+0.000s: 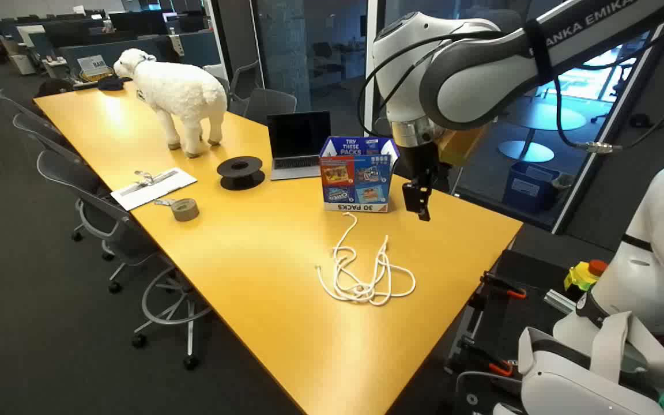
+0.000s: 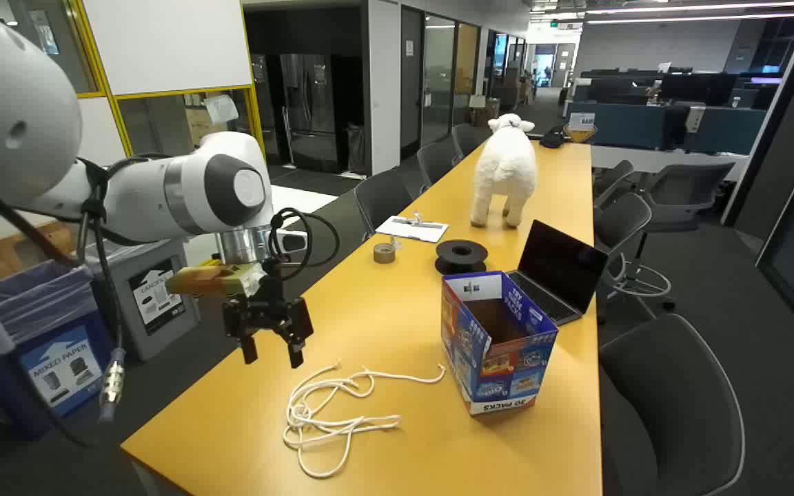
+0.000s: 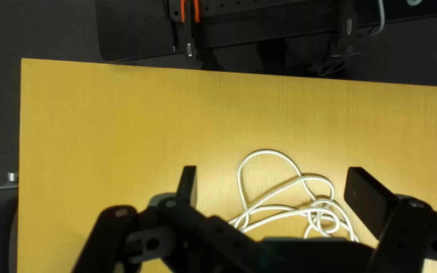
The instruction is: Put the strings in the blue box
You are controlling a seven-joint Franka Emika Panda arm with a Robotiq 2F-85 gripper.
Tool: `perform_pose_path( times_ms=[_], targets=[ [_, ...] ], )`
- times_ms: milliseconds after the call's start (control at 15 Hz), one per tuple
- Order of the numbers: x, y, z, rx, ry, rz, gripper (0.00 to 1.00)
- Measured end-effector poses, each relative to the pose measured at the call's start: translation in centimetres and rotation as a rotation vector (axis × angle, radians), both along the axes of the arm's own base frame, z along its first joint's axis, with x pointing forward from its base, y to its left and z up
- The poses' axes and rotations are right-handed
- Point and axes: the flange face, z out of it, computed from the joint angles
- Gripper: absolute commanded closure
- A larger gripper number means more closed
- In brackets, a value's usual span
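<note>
The strings are a loose tangle of white cord (image 1: 361, 299) on the table, in front of the blue box (image 1: 357, 183). In an exterior view the tangle (image 2: 298, 415) lies left of the box (image 2: 507, 375), with one end reaching close to its base. The box stands upright with its top open. My gripper (image 1: 417, 203) is open and empty above the table; it also shows in an exterior view (image 2: 273, 354). In the wrist view the open fingers (image 3: 273, 185) frame part of the strings (image 3: 301, 176) from above; the gripper body hides the rest. The box is out of the wrist view.
An open laptop (image 1: 296, 141) stands right behind the box. A black spool (image 1: 241, 172), a tape roll (image 1: 185, 210), a clipboard (image 1: 153, 189) and a white toy sheep (image 1: 179, 86) stand farther along the table (image 1: 263, 248). The table's edge (image 3: 241, 72) shows in the wrist view.
</note>
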Motion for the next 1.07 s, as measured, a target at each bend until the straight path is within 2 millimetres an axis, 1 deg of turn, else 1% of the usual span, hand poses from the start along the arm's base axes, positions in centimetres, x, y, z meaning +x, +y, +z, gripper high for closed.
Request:
perform_pose_path(
  times_ms=[267,600,800,933,1067],
  targets=[
    [0.2,0.1,0.4,0.002,-0.008,0.001,0.0],
    [0.0,0.1,0.0,0.005,-0.009,-0.003,0.0],
    [0.2,1.7,-0.9,0.041,-0.081,-0.034,0.0],
    [0.4,3.4,-2.0,0.084,-0.139,-0.052,0.0],
    [0.6,5.4,-3.6,0.133,-0.183,-0.067,0.0]
  ],
)
